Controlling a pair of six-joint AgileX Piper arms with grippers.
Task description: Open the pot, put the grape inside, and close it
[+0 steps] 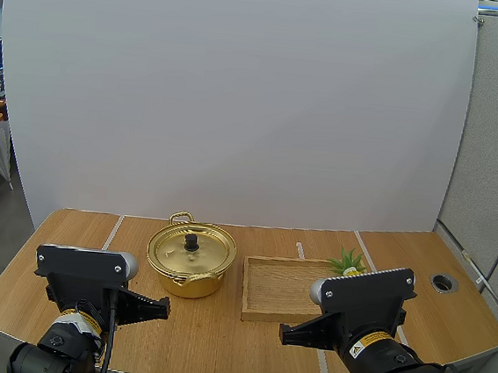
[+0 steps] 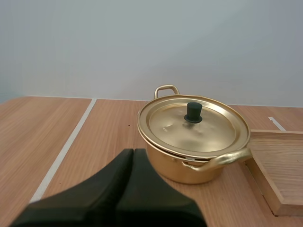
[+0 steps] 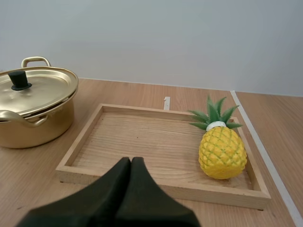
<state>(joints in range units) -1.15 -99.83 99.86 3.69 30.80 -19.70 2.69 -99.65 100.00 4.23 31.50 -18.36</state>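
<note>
left claw (image 2: 133, 151) clenched, pot (image 2: 194, 138) ahead | right claw (image 3: 131, 160) clenched, pineapple (image 3: 222, 152) ahead in tray (image 3: 213, 193)

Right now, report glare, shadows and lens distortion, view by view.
High view: wide-lens bowing curves the edges of the table; light is even. Left wrist view: soft bright patches on the lid of the pot, no harsh glare. Right wrist view: the pineapple casts a soft shadow onto the wooden tray.
</note>
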